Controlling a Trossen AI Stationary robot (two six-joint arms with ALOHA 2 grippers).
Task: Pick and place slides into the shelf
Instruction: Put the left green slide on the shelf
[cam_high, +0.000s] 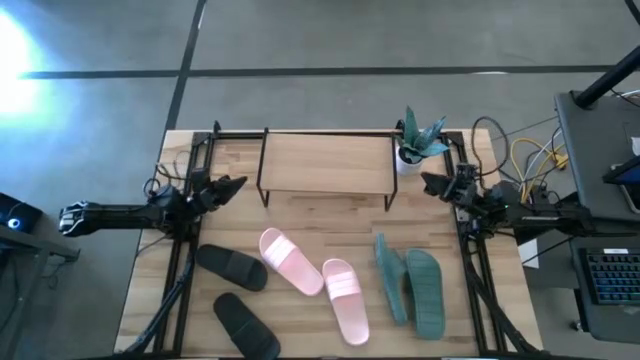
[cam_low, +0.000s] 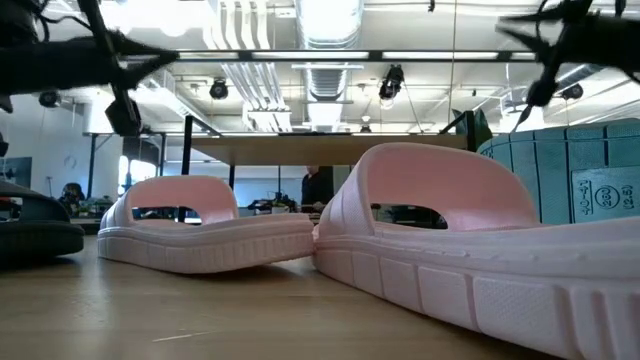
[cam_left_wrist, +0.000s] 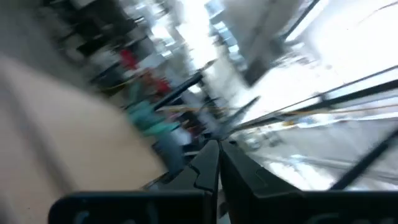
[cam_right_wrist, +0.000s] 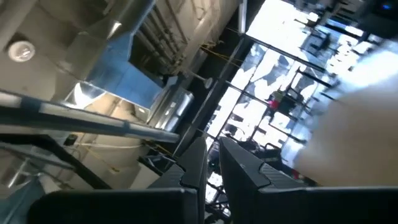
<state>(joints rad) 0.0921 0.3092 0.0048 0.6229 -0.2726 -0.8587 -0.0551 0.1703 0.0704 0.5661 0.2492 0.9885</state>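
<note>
Pink slides (cam_low: 480, 240) lie nearest on the counter (cam_high: 300, 215); shelf (cam_high: 327, 162) bare. Both hands, left (cam_high: 236, 183) and right (cam_high: 428, 181), hover clenched, empty. Nothing's picked; next, open over one.

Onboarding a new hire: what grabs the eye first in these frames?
Six slides strewn across the table's near half: black pair left, pale pink pair centre, teal-green pair right, one teal slide on its edge. Behind them the shelf stands bare, a small potted plant at its right end. The left gripper and right gripper flank it, holding nothing.
</note>
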